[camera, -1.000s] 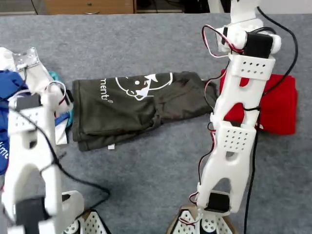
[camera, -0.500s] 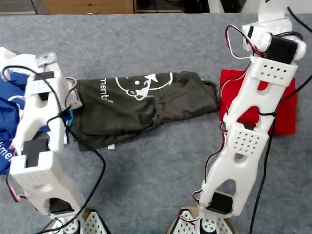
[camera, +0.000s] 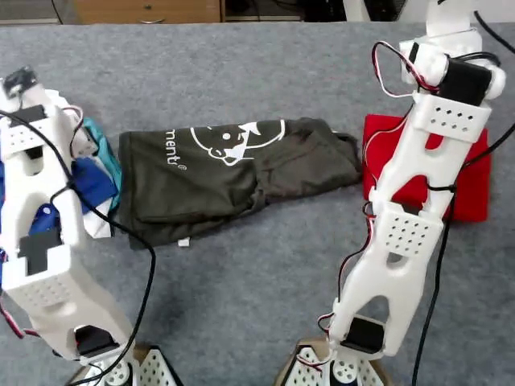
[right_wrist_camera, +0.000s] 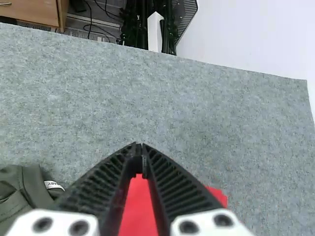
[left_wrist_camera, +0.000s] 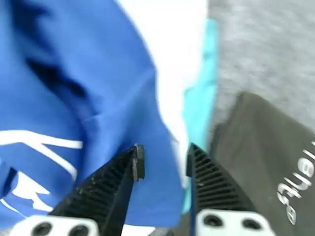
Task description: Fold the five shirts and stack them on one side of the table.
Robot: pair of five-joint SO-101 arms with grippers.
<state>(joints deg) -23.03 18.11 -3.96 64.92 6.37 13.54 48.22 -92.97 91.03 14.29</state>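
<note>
**Left gripper poised over the heap, red shirt parked at the right edge**

The left gripper (left_wrist_camera: 164,158) hung over the loose heap at the table's (camera: 241,305) left edge. Its fingers were parted by a narrow gap and gripped nothing, their tips above the border of the blue shirt (left_wrist_camera: 64,98). That position suggested it was lining up for a pinch on the blue cloth, probably to draw the next garment out for folding. Whether the tips touched the fabric could not be told.

A white shirt (left_wrist_camera: 172,29) and a teal shirt (left_wrist_camera: 199,98) lay bunched against the blue one, with the teal just beside the dark olive shirt (camera: 217,177). The olive shirt lay across the middle of the table, doubled over but loose and rumpled, so its fold looked unfinished.

The red shirt (camera: 471,173) lay folded in a compact block at the right edge, likely the start of the stack. The right gripper (right_wrist_camera: 141,147) was held above it with its fingers pressed together and empty, pointing towards the far edge, apparently parked out of the way.

The left arm (camera: 36,201) covered much of the heap in the high view, and the heap ran off that view's edge, so how its three shirts overlapped was unclear. The right arm (camera: 410,209) hid part of the red shirt.
</note>
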